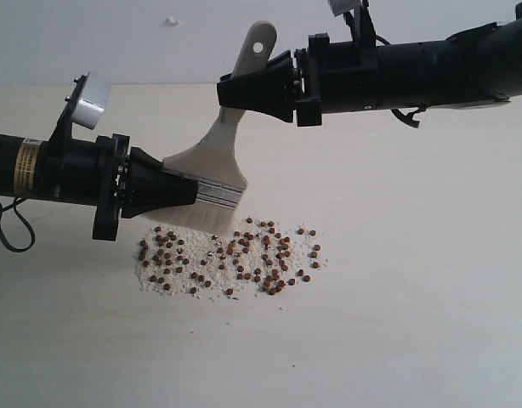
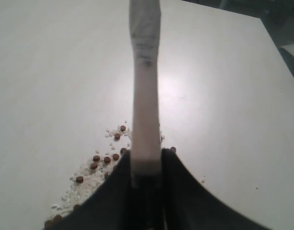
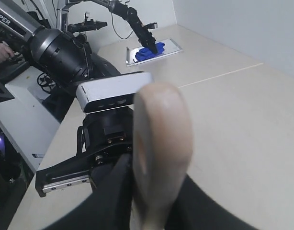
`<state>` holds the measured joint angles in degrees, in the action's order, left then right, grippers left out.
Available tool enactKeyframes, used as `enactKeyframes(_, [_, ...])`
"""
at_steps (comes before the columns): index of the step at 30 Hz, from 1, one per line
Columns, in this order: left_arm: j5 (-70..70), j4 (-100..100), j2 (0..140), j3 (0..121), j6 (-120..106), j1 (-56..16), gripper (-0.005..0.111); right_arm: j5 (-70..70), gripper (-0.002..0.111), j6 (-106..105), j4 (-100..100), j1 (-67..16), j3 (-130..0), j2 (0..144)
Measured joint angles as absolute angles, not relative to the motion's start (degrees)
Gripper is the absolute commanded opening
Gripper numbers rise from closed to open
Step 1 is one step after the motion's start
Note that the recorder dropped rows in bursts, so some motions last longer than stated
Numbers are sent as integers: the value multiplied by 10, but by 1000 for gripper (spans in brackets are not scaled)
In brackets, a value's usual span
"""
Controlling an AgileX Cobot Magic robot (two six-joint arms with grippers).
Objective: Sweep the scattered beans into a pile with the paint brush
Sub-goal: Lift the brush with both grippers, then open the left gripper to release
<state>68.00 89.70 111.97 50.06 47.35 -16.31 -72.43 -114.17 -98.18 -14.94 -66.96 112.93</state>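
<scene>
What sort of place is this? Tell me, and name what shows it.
Probably a robotics lab: another robot arm reaches into a tray farther along the pale tabletop, and here the left arm and right arm hold a paint brush over scattered beans.

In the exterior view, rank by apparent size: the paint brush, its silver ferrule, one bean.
Largest: pale wooden flat paint brush.
Then its silver metal ferrule.
Smallest: one round reddish-brown bean.
</scene>
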Motion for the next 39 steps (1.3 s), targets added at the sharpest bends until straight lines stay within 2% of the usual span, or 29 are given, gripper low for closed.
enactKeyframes(3, [680,895,1120,501,478,-163,0,-724,0,-1140,-980,-149,-673,1129])
enactKeyframes(5, [681,895,1120,501,480,-163,5,-724,0,-1131,-980,-149,-673,1129])
enactKeyframes(11, [685,894,1120,501,484,-163,50,-723,0,-1116,-980,-149,-674,1127])
enactKeyframes(13, [686,892,1120,501,490,-163,59,-718,0,-1115,-983,-149,-674,1127])
enactKeyframes(16, [687,886,1118,501,506,-163,62,-705,0,-1111,-985,-149,-674,1127])
enactKeyframes(25, [687,873,1098,501,543,-163,62,-665,0,-1076,-987,-148,-674,1104])
enactKeyframes(29, [675,870,1067,502,566,-163,61,-642,0,-1063,-987,-151,-674,1078])
enactKeyframes(31, [664,868,1040,502,586,-163,49,-626,0,-1051,-989,-152,-674,1057])
enactKeyframes(32, [659,868,1030,502,596,-163,33,-621,0,-1044,-990,-153,-674,1052])
enactKeyframes(33, [649,871,1012,502,612,-163,25,-606,0,-1026,-991,-154,-674,1038])
enactKeyframes(34, [644,874,1005,502,618,-163,2,-599,0,-1017,-991,-155,-674,1032])
enactKeyframes(39, [629,856,935,461,657,-160,0,-476,0,-956,-984,-167,-640,964])
